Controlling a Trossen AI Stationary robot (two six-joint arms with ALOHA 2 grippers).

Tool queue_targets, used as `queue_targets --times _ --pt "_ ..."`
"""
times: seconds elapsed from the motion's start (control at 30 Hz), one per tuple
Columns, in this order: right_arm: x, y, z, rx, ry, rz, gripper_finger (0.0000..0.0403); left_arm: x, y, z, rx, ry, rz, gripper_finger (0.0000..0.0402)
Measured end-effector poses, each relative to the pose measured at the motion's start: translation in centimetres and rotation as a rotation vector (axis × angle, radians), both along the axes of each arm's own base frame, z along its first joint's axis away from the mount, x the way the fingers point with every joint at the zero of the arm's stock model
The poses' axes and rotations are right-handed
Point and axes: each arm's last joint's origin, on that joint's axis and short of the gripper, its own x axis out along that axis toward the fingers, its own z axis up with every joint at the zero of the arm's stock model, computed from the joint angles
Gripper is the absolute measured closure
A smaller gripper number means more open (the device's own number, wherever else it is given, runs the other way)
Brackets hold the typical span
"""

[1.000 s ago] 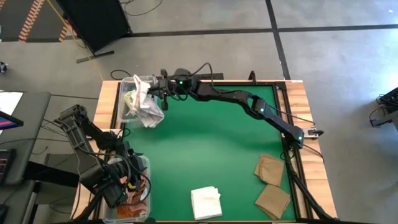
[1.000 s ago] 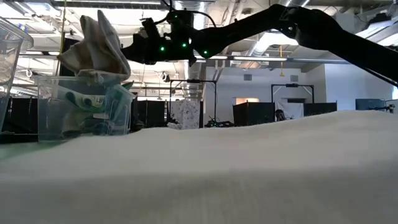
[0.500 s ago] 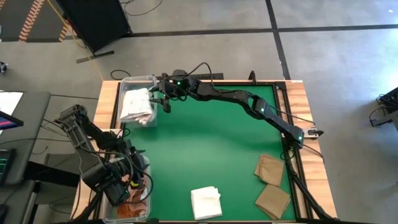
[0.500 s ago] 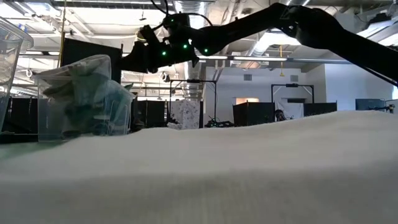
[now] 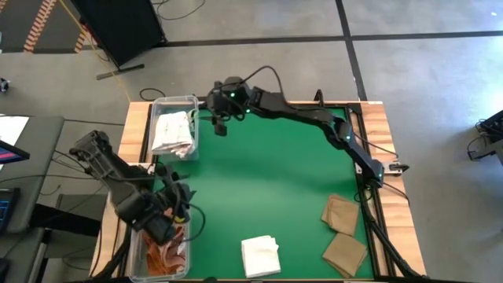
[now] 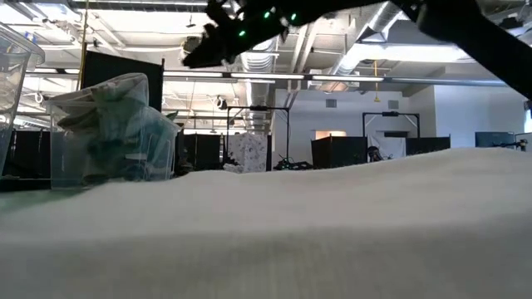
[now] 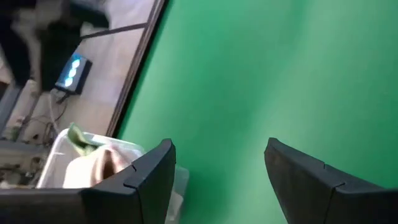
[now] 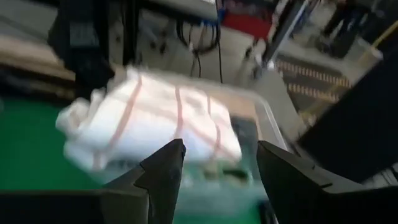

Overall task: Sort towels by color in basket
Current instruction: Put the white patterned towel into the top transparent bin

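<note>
A white checked towel (image 5: 171, 132) lies on top of other towels in the clear basket (image 5: 191, 101) at the table's far left; in the right wrist view the towel (image 8: 155, 118) shows red stripes. My right gripper (image 5: 221, 124) hangs open and holds nothing, high beside that basket's right wall. My left gripper (image 7: 217, 146) is open and holds nothing, at the near left over a second basket (image 5: 182, 253) of red and orange towels. A white towel (image 5: 260, 255) and two tan towels (image 5: 339, 212) (image 5: 344, 253) lie flat on the green table.
The green mat (image 5: 267, 181) lies bare in the middle between the baskets and the loose towels. Wooden rails (image 5: 137, 130) edge the table. In the low view the far basket (image 6: 112, 133) stands at the left, and my right gripper (image 6: 208, 50) hangs high above the table.
My right gripper has let go of the white checked towel, which dropped from hanging over the rim into the far-left basket. The gripper then rose and drew back a little toward the table's right. My left arm has moved up and toward the table's far side.
</note>
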Motion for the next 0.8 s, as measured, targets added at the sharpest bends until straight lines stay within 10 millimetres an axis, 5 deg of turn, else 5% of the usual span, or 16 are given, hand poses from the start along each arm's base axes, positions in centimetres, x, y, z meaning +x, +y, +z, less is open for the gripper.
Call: queue_targets --times 0.3,0.57,0.8 --pt "-7.2 1.1 7.3 -0.004 0.139 -0.069 0.0171 0.8 3.7 1.3 0.019 0.025 0.069 0.0193" --pt "-13.7 5.6 13.2 0.019 0.165 -0.024 0.0171 2.0 7.9 1.6 0.02 0.174 0.124 0.0193" --pt "-18.4 10.3 16.1 0.056 0.207 0.056 0.0171 3.0 12.5 1.4 -0.023 0.327 0.196 0.0193"
